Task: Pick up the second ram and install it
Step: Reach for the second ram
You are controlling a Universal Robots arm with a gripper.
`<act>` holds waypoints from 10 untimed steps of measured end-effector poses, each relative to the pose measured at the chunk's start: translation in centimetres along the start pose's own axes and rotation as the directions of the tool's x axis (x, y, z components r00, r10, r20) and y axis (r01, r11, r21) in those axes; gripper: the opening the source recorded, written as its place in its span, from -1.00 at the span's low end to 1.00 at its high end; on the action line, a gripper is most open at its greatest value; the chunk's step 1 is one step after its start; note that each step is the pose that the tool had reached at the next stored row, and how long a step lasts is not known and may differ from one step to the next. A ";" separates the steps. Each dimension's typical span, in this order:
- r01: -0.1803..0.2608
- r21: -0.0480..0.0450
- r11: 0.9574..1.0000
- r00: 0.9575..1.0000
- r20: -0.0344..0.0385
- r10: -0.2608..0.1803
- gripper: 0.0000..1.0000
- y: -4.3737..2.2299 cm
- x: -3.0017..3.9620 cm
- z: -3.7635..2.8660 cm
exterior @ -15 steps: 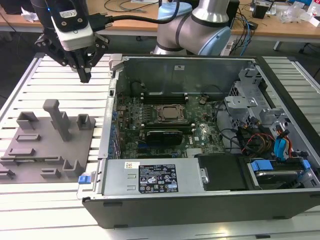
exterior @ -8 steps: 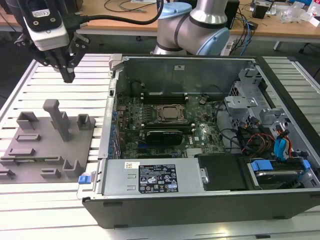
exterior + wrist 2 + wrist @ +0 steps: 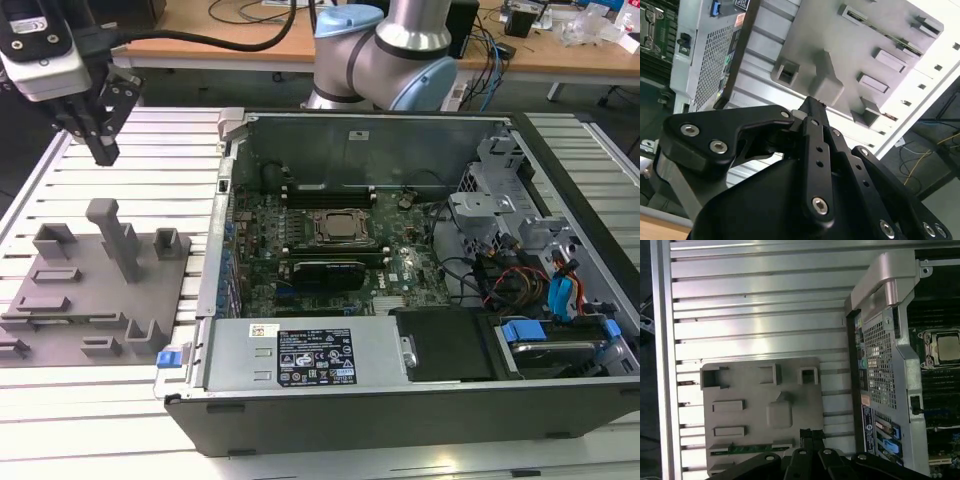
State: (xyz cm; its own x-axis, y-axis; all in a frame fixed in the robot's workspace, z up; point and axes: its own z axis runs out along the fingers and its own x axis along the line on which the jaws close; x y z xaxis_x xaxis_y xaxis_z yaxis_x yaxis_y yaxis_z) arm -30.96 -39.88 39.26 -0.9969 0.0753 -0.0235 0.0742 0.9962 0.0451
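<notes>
The second ram is a thin green stick lying in a slot of the grey holder plate. That plate rests on the slatted table, on the exterior view's left of the open computer case. My gripper hangs above the far end of the plate, well off it, shut with nothing between its fingers. In both wrist views the black fingertips meet at a point over the plate. Black memory slots run beside the silver processor inside the case.
A black-covered card sits near the processor. Cables and blue-tabbed drive bays fill the case on the exterior view's right. A tall grey post rises from the holder plate. The case's rear wall borders the slatted table.
</notes>
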 end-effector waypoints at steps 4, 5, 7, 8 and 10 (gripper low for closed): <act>0.000 0.000 1.000 1.000 0.000 0.000 -0.79 -0.13 1.75 -0.04; 0.000 0.000 1.000 1.000 0.000 0.000 -0.79 -0.16 2.10 -0.04; 0.000 0.000 1.000 1.000 0.000 0.000 -0.79 -0.25 3.24 -0.06; 0.000 0.000 1.000 1.000 0.000 0.000 -0.79 -0.27 3.53 -0.07; 0.000 0.000 1.000 1.000 0.000 0.000 -0.79 -0.31 4.10 -0.07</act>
State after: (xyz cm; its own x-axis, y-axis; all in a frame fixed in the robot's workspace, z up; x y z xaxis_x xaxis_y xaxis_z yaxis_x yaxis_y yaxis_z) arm -35.08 -39.89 39.23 -0.9969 0.0753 -0.0235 0.0742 0.9962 0.0451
